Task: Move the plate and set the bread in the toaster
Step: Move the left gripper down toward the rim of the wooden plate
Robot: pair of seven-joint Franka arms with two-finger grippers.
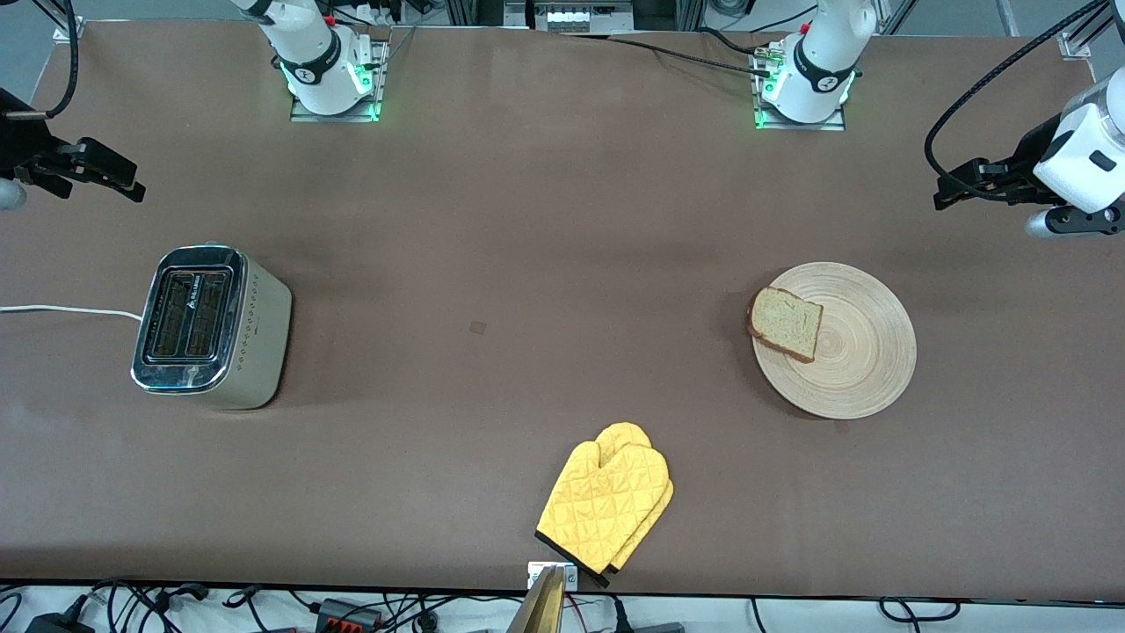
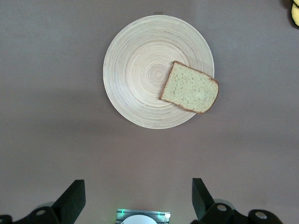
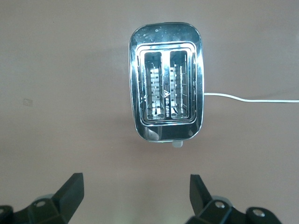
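In the front view the left gripper (image 1: 945, 189) and right gripper (image 1: 132, 186) sat at the frame's edges, their arms cut off. Each wrist view showed only the lower tips of its own jaws. The toaster's cord (image 3: 252, 99) ran out of frame. A yellow mitt (image 2: 295, 11) was clipped at the left wrist view's corner
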